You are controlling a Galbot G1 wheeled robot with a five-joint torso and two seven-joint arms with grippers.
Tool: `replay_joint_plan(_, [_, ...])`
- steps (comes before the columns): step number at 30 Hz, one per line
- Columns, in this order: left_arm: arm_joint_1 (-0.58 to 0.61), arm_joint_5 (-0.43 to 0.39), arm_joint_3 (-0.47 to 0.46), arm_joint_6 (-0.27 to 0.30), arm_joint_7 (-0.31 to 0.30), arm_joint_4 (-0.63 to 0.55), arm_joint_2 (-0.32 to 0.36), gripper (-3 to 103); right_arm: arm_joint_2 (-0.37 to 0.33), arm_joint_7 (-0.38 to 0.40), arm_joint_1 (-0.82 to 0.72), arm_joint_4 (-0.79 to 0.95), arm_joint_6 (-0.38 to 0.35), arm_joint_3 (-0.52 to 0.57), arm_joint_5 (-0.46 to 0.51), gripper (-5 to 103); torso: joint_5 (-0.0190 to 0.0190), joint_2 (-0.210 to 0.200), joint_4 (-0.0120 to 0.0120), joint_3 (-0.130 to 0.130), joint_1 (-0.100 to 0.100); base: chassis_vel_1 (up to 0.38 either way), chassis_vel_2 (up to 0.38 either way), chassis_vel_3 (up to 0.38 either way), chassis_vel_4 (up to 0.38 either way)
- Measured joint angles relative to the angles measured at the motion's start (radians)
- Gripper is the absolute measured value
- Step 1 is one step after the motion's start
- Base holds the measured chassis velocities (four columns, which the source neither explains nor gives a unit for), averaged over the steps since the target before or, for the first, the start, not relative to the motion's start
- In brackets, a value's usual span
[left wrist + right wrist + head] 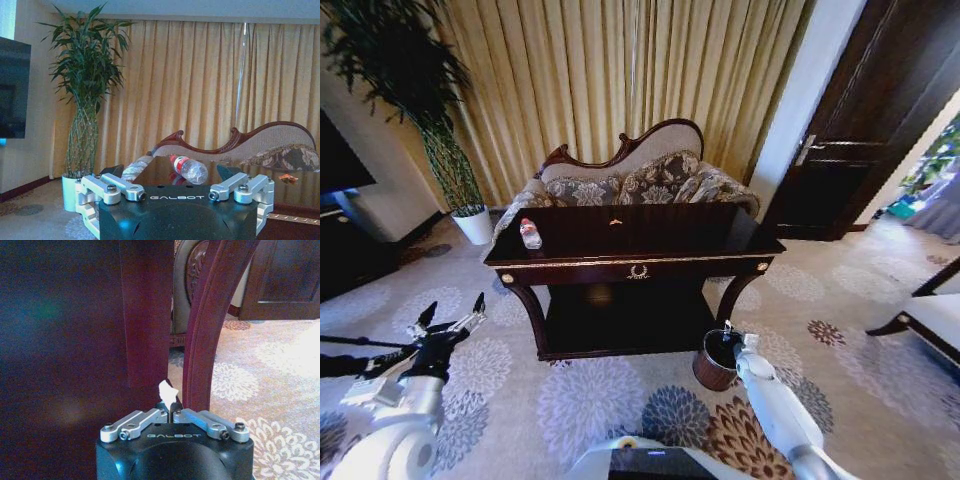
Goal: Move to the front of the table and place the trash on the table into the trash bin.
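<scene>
A furnished living room or hotel lounge is showing here: gold curtains (620,80) are hanging behind a carved sofa (630,180), a potted plant (430,110) is standing nearby, and floral carpet (600,400) is covering the floor around a wooden table (630,235).

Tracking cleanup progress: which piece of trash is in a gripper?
The white paper scrap, pinched by the right gripper; the bottle and orange scrap lie on the table.

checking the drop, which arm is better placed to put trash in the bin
Right: its end effector is shut on a white paper scrap directly over the trash bin. The left end effector is open, off the table's left end.
</scene>
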Motion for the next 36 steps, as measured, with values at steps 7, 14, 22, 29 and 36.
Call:
replay_joint_plan(7, [0.000, 0.000, 0.003, 0.000, 0.000, -0.002, 0.003, 100, -0.011, -0.030, -0.026, 0.024, 0.000, 0.011, -0.023, 20, 0.0000, 0.000, -0.0002, 0.000, 0.000, 0.000, 0.000, 0.000, 0.000])
replay_joint_plan(14, [0.008, 0.000, 0.002, -0.003, 0.001, -0.003, 0.003, 100, -0.013, -0.035, -0.034, 0.042, 0.000, 0.012, -0.030, 47, 0.0000, 0.000, 0.0000, 0.000, 0.000, 0.000, 0.000, 0.000, 0.000])
replay_joint_plan(22, [0.010, 0.000, -0.003, -0.005, 0.001, -0.004, 0.004, 100, -0.011, -0.035, -0.034, 0.053, -0.002, 0.012, -0.032, 75, 0.0001, 0.000, -0.0001, 0.000, 0.000, 0.000, 0.000, 0.000, 0.000])
replay_joint_plan(29, [0.009, -0.001, -0.003, -0.006, 0.001, -0.004, 0.003, 100, -0.019, -0.035, -0.043, 0.073, -0.024, 0.019, -0.014, 99, 0.0000, 0.000, -0.0001, 0.000, 0.000, 0.000, 0.000, 0.000, 0.000])
replay_joint_plan(36, [0.008, -0.001, -0.001, -0.006, 0.003, -0.004, 0.002, 100, -0.022, -0.033, -0.058, 0.096, -0.030, 0.026, 0.008, 100, 0.0001, 0.000, 0.0000, 0.000, 0.000, 0.000, 0.000, 0.000, 0.000])
